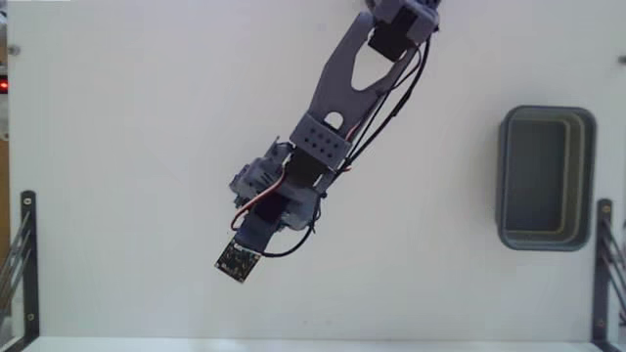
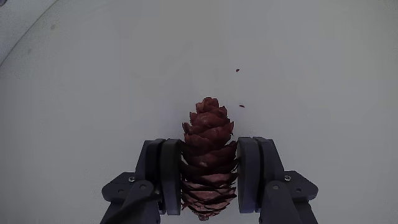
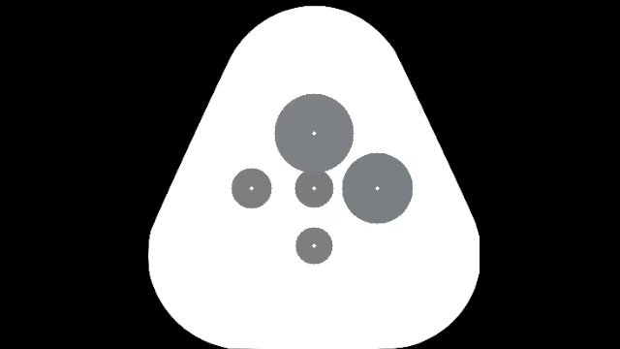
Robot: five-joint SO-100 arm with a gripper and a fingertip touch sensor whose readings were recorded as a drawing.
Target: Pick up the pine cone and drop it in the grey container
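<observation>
Wrist view: hand (image 2: pixel 209 177) clamped on the pine cone (image 2: pixel 208 146), both fingers (image 2: pixel 169 174) pressed against its sides, tip sticking out past them over the white surface (image 2: pixel 93 81). Fixed view: grey container (image 1: pixel 545 178) sits well apart, far right.

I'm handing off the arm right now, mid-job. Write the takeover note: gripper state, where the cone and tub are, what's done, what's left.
Gripper: shut on the pine cone, fingers on both sides of it, tip sticking out ahead.
Grey container: at the right side of the fixed view, looks empty, well apart from the arm.
Done: cone gripped. Whether it is off the table cannot be told.
Left: carry it over the container, open and drop.
</observation>
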